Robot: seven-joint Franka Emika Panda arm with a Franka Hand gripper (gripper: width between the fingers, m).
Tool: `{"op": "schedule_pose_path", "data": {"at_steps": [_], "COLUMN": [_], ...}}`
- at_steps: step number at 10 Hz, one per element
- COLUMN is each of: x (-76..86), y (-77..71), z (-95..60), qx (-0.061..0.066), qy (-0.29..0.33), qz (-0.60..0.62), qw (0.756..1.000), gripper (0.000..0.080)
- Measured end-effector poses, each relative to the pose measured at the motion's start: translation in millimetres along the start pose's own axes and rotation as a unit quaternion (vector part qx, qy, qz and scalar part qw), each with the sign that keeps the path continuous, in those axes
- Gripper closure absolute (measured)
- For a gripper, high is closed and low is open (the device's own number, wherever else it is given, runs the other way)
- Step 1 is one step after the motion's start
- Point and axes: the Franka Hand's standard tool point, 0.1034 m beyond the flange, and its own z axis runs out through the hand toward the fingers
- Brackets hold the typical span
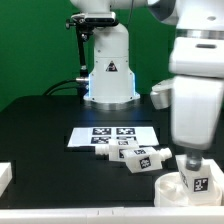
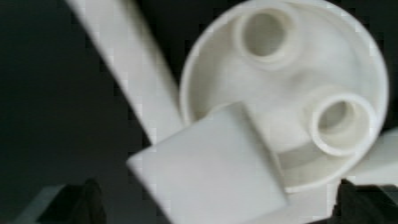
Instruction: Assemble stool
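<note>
Blocky white leg (image 2: 214,165) over round seat (image 2: 222,85)

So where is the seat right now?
At the exterior view's lower right, the seat lies under the gripper, just beside the loose legs.

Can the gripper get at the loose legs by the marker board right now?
Probably yes: the loose legs lie on the table beside the marker board, nothing over them. But the gripper is down at another leg by the seat, and it is open, not holding it.
</note>
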Motion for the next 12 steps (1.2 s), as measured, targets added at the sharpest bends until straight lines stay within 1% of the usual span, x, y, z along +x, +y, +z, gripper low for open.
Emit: {"op": "schedule_pose_path", "data": {"at_steps": [2, 3, 4, 5, 6, 7, 8, 10, 11, 12], "x": [3.4, 4.2, 2.9, 2.4, 2.0, 1.4, 0.5, -0.7, -2.7, -3.7], "y": [1.5, 1.3, 1.9, 1.8, 1.9, 1.8, 0.4, -1.4, -1.7, -3.7], "z": [6.9, 10.2, 10.1, 10.8, 11.0, 11.2, 11.0, 11.3, 11.7, 11.8], "qx": [0.001, -0.002, -0.002, -0.002, -0.002, -0.002, 0.002, 0.005, 0.008, 0.02], "qy": [-0.016, -0.018, -0.018, -0.018, -0.018, -0.019, -0.021, -0.022, -0.018, -0.014], "qz": [-0.113, -0.138, -0.135, -0.121, -0.112, -0.107, -0.086, 0.009, 0.082, 0.188], "qw": [0.994, 0.99, 0.991, 0.992, 0.994, 0.994, 0.996, 1.0, 0.996, 0.982], "gripper": [0.0151, 0.0151, 0.0151, 0.0263, 0.0263, 0.0398, 0.0458, 0.0458, 0.0458, 0.0458]}}
